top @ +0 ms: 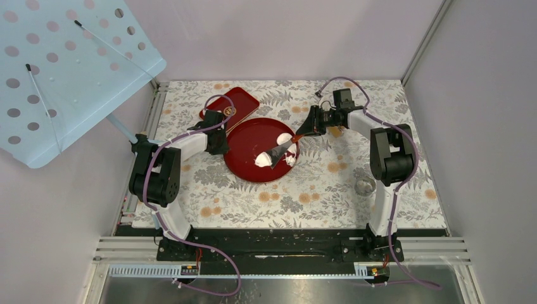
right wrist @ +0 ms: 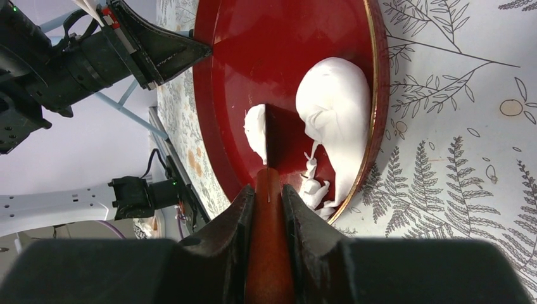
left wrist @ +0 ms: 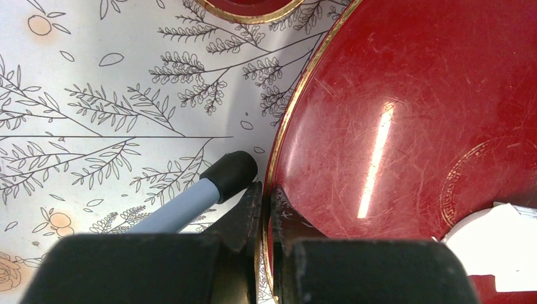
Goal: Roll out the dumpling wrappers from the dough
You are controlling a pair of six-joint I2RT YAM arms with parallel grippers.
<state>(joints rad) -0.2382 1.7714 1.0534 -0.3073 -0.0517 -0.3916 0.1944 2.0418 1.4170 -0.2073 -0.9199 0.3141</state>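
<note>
A round red plate (top: pixel 247 136) lies mid-table. My left gripper (top: pixel 223 144) is shut on the plate's left rim (left wrist: pixel 273 177), one finger inside and one outside. My right gripper (top: pixel 308 128) is shut on the brown wooden handle (right wrist: pixel 268 209) of a flat-bladed tool (top: pixel 278 151). Its blade (right wrist: pixel 266 136) lies tilted on the plate between white dough pieces. A large soft lump (right wrist: pixel 335 107) lies right of the blade, a smaller piece (right wrist: pixel 255 130) left of it, and torn scraps (right wrist: pixel 313 187) near the rim. No thin round wrapper disc shows clearly.
A red rectangular tray (top: pixel 231 104) lies behind the plate. A pale blue perforated board (top: pixel 63 69) overhangs the back left; its black-capped leg (left wrist: pixel 228 174) rests beside my left gripper. A small clear round object (top: pixel 365 185) sits at the right front. Side walls enclose the table.
</note>
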